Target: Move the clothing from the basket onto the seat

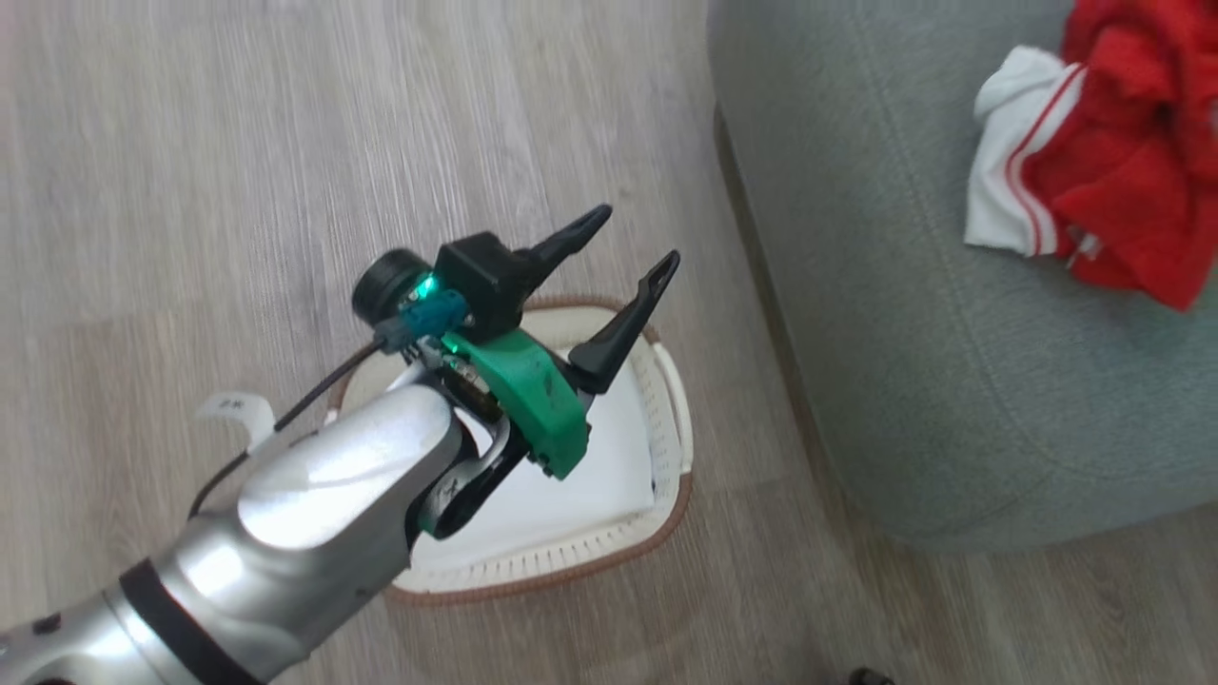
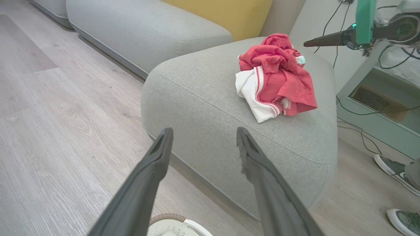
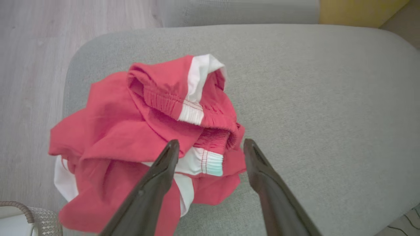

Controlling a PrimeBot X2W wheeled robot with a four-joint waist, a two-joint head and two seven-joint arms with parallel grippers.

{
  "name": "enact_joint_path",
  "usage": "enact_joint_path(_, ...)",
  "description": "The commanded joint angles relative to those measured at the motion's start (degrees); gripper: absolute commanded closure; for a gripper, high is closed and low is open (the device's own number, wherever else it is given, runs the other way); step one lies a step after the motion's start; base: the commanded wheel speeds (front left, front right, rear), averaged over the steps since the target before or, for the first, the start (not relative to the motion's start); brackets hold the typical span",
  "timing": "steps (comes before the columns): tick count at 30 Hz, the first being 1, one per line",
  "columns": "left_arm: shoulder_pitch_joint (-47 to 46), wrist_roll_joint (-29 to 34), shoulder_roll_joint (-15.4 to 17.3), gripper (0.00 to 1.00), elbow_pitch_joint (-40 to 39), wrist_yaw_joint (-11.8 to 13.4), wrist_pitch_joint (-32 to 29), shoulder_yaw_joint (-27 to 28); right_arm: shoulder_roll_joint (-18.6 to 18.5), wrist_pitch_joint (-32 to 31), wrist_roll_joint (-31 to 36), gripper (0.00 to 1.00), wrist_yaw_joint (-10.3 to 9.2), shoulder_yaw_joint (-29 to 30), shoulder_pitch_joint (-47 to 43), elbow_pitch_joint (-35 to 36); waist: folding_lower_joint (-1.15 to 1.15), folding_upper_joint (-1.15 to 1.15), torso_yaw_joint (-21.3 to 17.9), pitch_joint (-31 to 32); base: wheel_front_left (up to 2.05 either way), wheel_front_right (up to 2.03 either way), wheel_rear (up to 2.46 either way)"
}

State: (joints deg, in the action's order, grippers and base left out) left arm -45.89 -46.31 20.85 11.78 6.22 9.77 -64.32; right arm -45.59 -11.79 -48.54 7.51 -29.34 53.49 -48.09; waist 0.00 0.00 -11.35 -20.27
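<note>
Seat (image 1: 913,314) matt woven fabric; clothing (image 1: 1113,162) soft cloth; basket (image 1: 609,542) perforated plastic; floor (image 1: 238,143) wood-grain.

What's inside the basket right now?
A white liner lies inside the basket; no red fabric in the visible part. The left gripper and forearm cover its left side, so that is unchecked.

The clothing (image 1: 1113,162) lies to my right in one crumpled heap on the seat (image 1: 904,362), bright red with a white, red-striped panel spilling out at one side. The seat is a broad grey-green cushion with a stitched seam. The basket (image 1: 590,550), cream with a brown rim, stands upright just beside its rounded edge.
</note>
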Motion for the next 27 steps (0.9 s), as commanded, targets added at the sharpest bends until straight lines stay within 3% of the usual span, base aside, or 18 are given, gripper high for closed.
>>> enact_joint_path(1, -0.87, -0.36, 0.81, 0.0, -1.19, 0.27, 0.51, 2.19, -2.88, 0.64, -0.43, 0.0, -0.02, -0.15, -1.18, 1.25, 0.0, 0.0, -0.52, 1.96, 0.0, 0.0, 0.0)
enact_joint_path(14, 5.14, -2.72, 2.44, 0.0, -1.98, 3.17, 3.58, 5.12, -6.65, 11.42, -3.47, 0.0, -0.02, 1.73, -8.54, 9.94, 0.0, 0.0, 2.04, 10.61, 0.0, 0.0, 0.0)
enact_joint_path(21, 9.3, -3.27, 4.05, 0.0, -2.55, 4.99, 4.69, 7.72, -5.33, 17.57, -2.18, 0.0, -0.02, 6.27, -15.77, 15.02, 0.0, 0.0, 4.46, 13.7, 0.0, 0.0, 0.0)
enact_joint_path(27, 12.82, -3.42, 5.34, 0.0, -3.66, 6.58, 5.07, 10.67, -1.71, 20.51, 0.97, 0.0, -0.02, 12.43, -23.51, 20.12, 0.0, 0.0, 6.47, 15.5, 0.0, 0.0, 0.0)
